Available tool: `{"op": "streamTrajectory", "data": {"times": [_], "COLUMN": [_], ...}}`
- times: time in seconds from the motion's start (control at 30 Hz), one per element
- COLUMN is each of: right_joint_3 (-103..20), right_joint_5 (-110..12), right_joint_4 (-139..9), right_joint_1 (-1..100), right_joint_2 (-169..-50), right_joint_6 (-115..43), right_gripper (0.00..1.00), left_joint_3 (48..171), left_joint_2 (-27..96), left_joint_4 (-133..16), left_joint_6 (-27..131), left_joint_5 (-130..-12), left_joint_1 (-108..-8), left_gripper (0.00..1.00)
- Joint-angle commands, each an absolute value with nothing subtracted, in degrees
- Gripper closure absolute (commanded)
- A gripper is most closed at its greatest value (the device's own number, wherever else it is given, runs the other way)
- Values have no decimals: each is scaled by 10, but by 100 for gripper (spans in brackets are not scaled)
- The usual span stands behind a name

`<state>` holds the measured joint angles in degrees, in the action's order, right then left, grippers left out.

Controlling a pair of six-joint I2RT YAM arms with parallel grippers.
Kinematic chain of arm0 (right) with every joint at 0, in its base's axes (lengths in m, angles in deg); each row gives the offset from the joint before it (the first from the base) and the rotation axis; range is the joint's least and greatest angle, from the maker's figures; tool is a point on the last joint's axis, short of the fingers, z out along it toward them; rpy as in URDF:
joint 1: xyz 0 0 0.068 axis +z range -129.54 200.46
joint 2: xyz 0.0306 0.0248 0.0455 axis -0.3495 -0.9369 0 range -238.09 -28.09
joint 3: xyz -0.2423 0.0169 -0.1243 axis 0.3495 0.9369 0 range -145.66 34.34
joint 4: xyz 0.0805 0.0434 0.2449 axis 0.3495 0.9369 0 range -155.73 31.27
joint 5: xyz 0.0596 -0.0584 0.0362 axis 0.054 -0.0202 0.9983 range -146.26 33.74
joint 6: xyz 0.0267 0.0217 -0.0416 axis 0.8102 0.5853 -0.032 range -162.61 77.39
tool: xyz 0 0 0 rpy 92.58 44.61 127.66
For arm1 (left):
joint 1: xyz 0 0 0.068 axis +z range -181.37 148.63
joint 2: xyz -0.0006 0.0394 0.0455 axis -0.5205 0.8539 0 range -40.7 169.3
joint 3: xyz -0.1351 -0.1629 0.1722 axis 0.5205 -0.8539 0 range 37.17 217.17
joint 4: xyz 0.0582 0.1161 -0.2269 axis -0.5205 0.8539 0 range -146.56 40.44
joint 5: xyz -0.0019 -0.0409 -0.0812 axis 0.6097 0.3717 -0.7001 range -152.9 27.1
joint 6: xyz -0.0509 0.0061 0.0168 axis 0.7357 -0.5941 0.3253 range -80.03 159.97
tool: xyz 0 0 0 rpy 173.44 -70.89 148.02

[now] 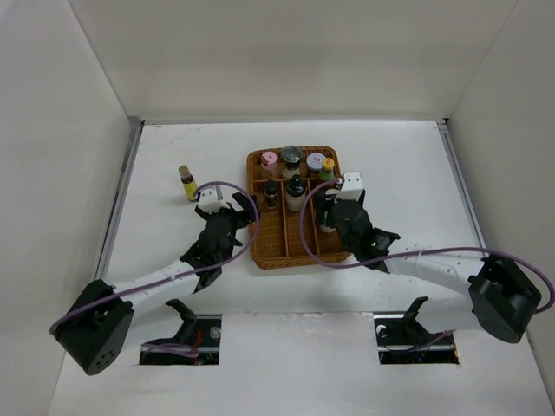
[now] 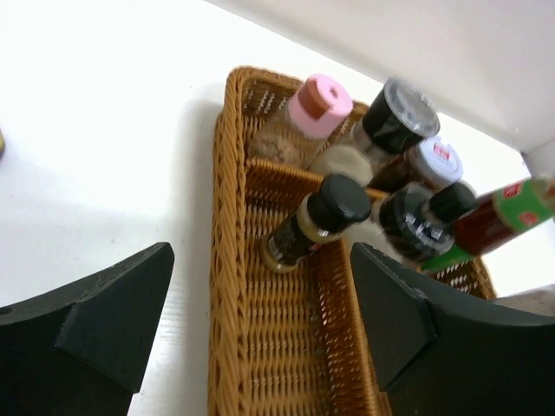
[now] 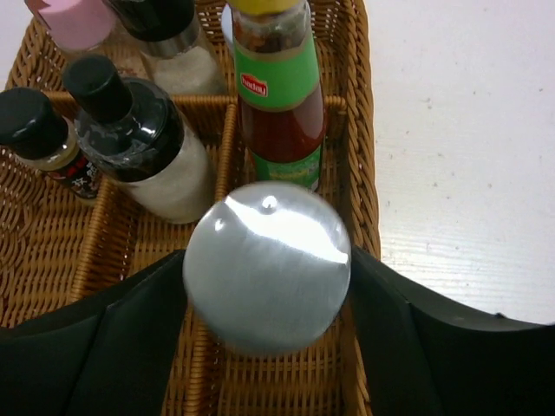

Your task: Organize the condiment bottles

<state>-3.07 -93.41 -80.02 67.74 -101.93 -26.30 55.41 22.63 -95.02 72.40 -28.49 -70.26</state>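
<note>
Between the opening right jaws, the silver-lidded jar [image 3: 267, 264] sits at the near right compartment of the wicker tray [image 1: 279, 241], just in front of the yellow-capped red sauce bottle [image 3: 279, 104]. The pink-lidded jar [image 1: 269, 160] and black-capped bottles [image 3: 111, 113] stand in compartments farther back. The left jaws are released, grasping nothing, beside the tray's left rim. The yellow-labelled brown bottle [image 1: 186, 183] stands alone on the surface [image 1: 390, 165], left of the tray.
</note>
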Motion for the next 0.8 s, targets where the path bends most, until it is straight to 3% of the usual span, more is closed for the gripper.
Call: {"op": "streamTrajectory", "data": {"times": [0.0,0.17,0.2,0.4,0.5,0.67,0.77], "right_joint_3": [-24,-8,-4,30,47,61,66], "right_joint_5": [-938,-939,-938,-923,-922,-919,-921], "right_joint_4": [-851,-837,-837,-843,-858,-865,-865], "right_joint_1": [679,679,679,688,692,695,702], "right_joint_2": [-985,-901,-884,-816,-800,-771,-760], "right_joint_6": [-265,-265,-265,-243,-230,-225,-224], "right_gripper": [19,8,1,6,17,62,64], "left_joint_3": [616,677,691,754,775,829,862], "left_joint_2": [189,157,152,191,224,288,342], "left_joint_4": [-858,-723,-702,-621,-607,-610,-611], "left_joint_6": [735,747,749,751,761,757,751], "left_joint_5": [-239,-191,-183,-190,-219,-259,-270], "left_joint_1": [-702,-676,-667,-558,-502,-443,-421], "left_gripper": [17,13,12,12,12,13,15]}}
